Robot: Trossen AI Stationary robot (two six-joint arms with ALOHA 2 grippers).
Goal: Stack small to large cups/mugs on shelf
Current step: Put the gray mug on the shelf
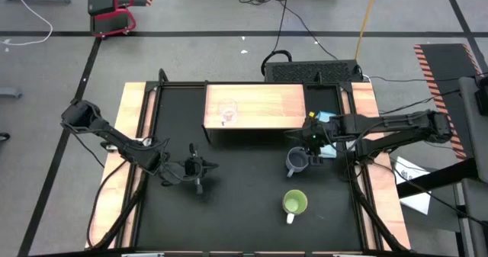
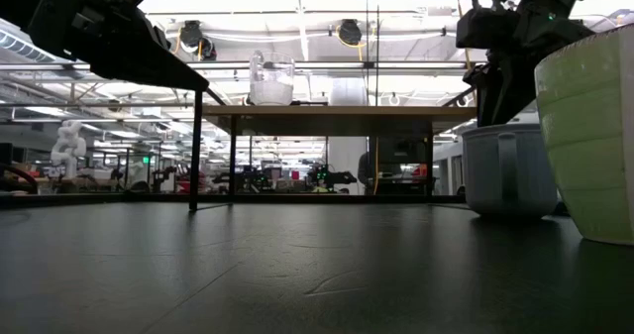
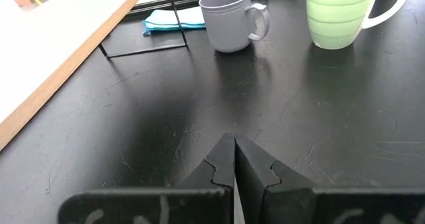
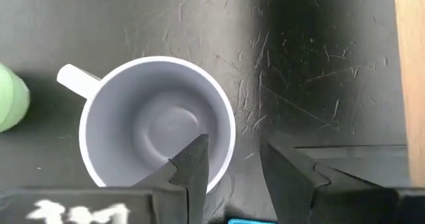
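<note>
Scratched black tabletop (image 4: 319,58) under round, smooth grey-blue mug (image 4: 156,121)

Our right end effector over the grey-blue mug

We see the right end effector (image 4: 232,164) open, one finger (image 4: 192,167) inside the rim of the grey-blue mug (image 4: 157,121), the other outside it above the black tabletop (image 4: 319,64); the lime-green mug (image 4: 10,98) sits just past the handle, and a light-wood edge (image 4: 410,58) runs nearby.

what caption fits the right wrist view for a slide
Open right gripper poised straight above the grey-blue mug, one finger over its rim, one outside.
</note>
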